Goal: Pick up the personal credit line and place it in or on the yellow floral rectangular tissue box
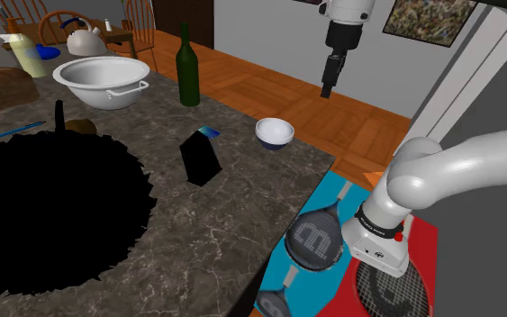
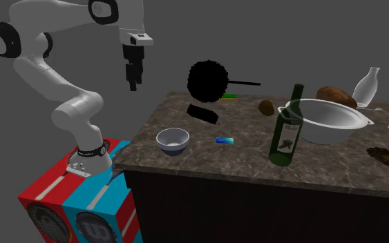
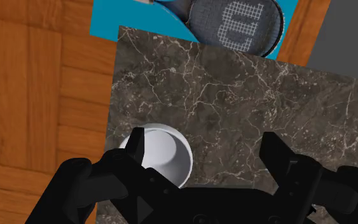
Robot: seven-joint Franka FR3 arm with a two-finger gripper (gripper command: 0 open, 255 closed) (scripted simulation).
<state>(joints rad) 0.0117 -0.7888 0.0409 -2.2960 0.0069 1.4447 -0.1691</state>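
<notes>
A dark marbled counter (image 1: 242, 189) is being shown carrying everything. A large part of it, toward the shoulder view's left, is being covered by a ragged pure black area (image 1: 53, 216). At the counter's end, a red and blue stand (image 1: 427, 252) printed with tennis rackets is being used as the base of the white arm (image 1: 476, 162), which is being held up and over the counter's corner.

A large white bowl (image 1: 107, 95) with handles is being seen at the far side of the counter, and a green bottle (image 1: 188, 72) is being kept upright just beside it. The claw (image 1: 327, 88) is being held high in the air, pointing down and well clear of the surface. In the wrist view its black fingers (image 3: 133, 146) are being held spread apart with nothing between them.

Near the middle of the counter a box (image 1: 200, 160) is being rendered plain black, so it is only perhaps the tissue box meant by the task. A small bowl (image 3: 165, 156), white inside and bluish outside, is being seen close to the counter's edge, roughly beneath the claw.

The card (image 2: 224, 141), blue shading to green, is being shown lying flat on the counter. In the second exterior view it is being placed between the small bowl and the green bottle, near the box and touching none of them.
</notes>
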